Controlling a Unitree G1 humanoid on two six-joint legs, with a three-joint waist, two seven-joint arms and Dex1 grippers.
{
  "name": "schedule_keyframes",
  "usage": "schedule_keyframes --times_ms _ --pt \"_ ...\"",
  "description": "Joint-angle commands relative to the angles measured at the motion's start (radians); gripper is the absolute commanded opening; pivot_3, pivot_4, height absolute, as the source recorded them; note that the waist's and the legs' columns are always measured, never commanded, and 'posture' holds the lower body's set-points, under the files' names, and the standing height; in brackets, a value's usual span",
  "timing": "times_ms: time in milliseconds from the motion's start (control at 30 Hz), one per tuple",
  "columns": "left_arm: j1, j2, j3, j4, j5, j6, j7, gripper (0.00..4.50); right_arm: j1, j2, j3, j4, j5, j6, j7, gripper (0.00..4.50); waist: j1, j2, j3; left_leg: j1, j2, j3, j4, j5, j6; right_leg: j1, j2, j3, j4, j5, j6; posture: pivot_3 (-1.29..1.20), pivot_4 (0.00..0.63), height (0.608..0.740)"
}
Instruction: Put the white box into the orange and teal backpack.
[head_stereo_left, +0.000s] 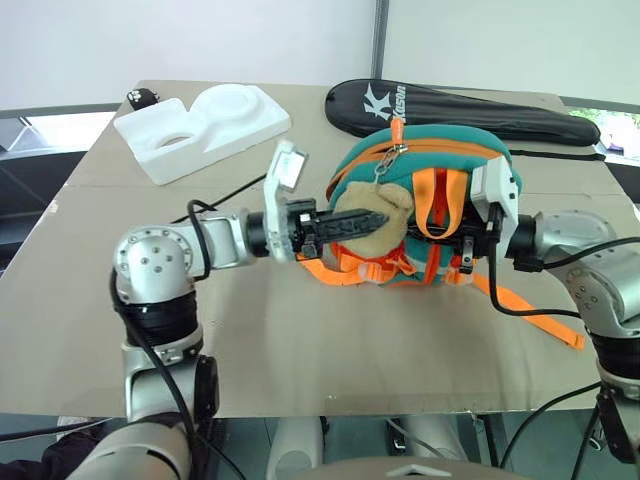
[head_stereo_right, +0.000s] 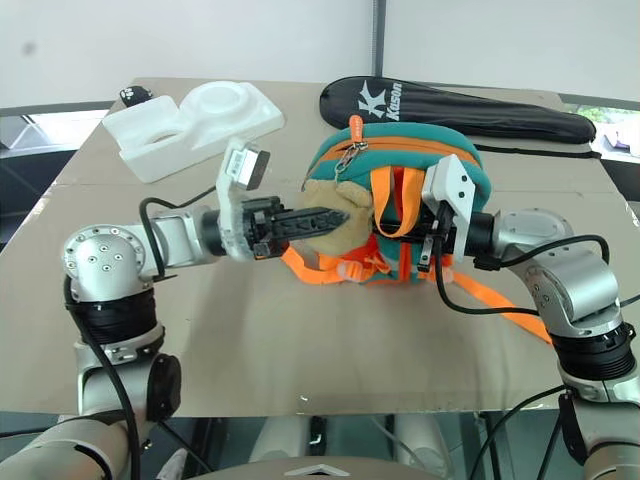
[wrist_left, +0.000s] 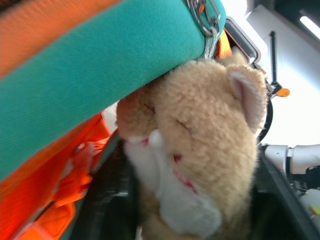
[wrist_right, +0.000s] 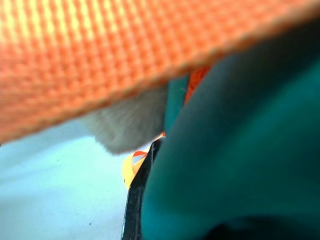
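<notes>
The orange and teal backpack (head_stereo_left: 430, 200) stands near the middle of the cardboard-covered table (head_stereo_left: 300, 350), its orange front panel and straps facing the robot, and it serves here as the landmark. A beige plush charm (head_stereo_left: 385, 225) hangs from the zipper pull on the backpack's front, on the robot's left side of it. An orange strap (head_stereo_left: 530, 315) trails from the backpack's base across the table toward the robot's right.

The left gripper (head_stereo_left: 375, 220) reaches in level from the left of the backpack, and its 2 black fingers lie against the plush charm; in the left wrist view the charm (wrist_left: 200, 160) sits between the dark fingers right under the teal edge of the backpack (wrist_left: 100, 65). Whether the fingers actually pinch the charm or merely bracket it, I cannot tell.

The right gripper (head_stereo_right: 425, 245) comes in from the right of the backpack at its front, beside the orange handle loop (head_stereo_right: 395, 205). Its fingers are pressed together. In the right wrist view, orange webbing (wrist_right: 125, 55) and teal fabric (wrist_right: 240, 165) lie right against the camera.

Behind the backpack lies a long black racket cover (head_stereo_left: 450, 110). Behind and to the left of the backpack sits a thick white foam block (head_stereo_left: 200, 125) with round hollows.

The white box is not something I can locate here.
</notes>
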Motion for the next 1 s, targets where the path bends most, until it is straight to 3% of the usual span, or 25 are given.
schedule_keyframes --times_ms 33,267,400,567,767,900,1000 --pt "-0.067 0.098 0.074 0.034 -0.043 -0.033 -0.068 1.18 -0.014 0.022 -0.113 -0.026 0.082 0.049 -0.088 0.0 0.0 0.0 0.0 0.0 0.0 0.0 0.0 0.0 0.0 0.0 0.0 0.0 0.0 0.0 0.0 0.0 0.15 0.74" --pt "-0.13 0.233 0.195 0.202 -0.071 -0.085 -0.105 1.17 -0.056 0.094 -0.311 0.052 0.214 0.144 -0.323 0.0 0.0 0.0 0.001 0.0 0.0 0.001 -0.001 0.0 0.0 0.0 -0.001 0.0 -0.002 0.0 0.0 0.0 0.15 0.74" --pt "-0.03 0.279 0.196 0.196 -0.013 -0.111 -0.119 1.17 -0.073 0.112 -0.368 0.093 0.236 0.136 -0.411 0.0 -0.002 0.0 0.001 -0.001 0.0 0.002 -0.003 0.0 0.0 -0.001 -0.001 0.0 -0.002 0.0 0.0 0.0 0.15 0.74" --pt "0.217 0.309 0.153 0.171 0.116 -0.148 -0.078 1.17 -0.093 0.121 -0.388 0.145 0.184 0.072 -0.512 0.0 -0.003 0.0 0.001 -0.001 0.0 0.003 -0.004 0.0 0.0 -0.002 -0.001 0.001 -0.002 0.0 0.0 0.0 0.15 0.74" --pt "0.358 0.227 0.09 0.166 0.303 -0.292 0.062 1.16 -0.12 0.138 -0.411 0.179 0.124 0.009 -0.619 0.0 0.015 0.0 0.0 -0.001 0.0 0.002 -0.002 0.0 0.0 -0.001 -0.002 0.0 -0.002 0.0 -0.001 0.0 0.15 0.74" --pt "0.299 0.116 0.024 0.134 0.375 -0.439 0.093 1.16 -0.078 0.104 -0.343 0.121 0.054 -0.024 -0.565 0.0 0.032 0.0 0.0 -0.001 -0.001 0.003 -0.001 0.0 0.0 0.0 -0.002 0.0 -0.002 -0.002 -0.004 0.0 0.15 0.74" --pt "0.219 0.085 0.002 0.155 0.444 -0.596 0.023 1.16 -0.004 0.066 -0.237 0.024 0.014 -0.025 -0.482 0.0 0.032 -0.001 0.0 -0.002 -0.001 0.002 -0.001 0.0 0.0 0.0 -0.002 0.0 -0.004 0.0 -0.001 0.0 0.15 0.74"
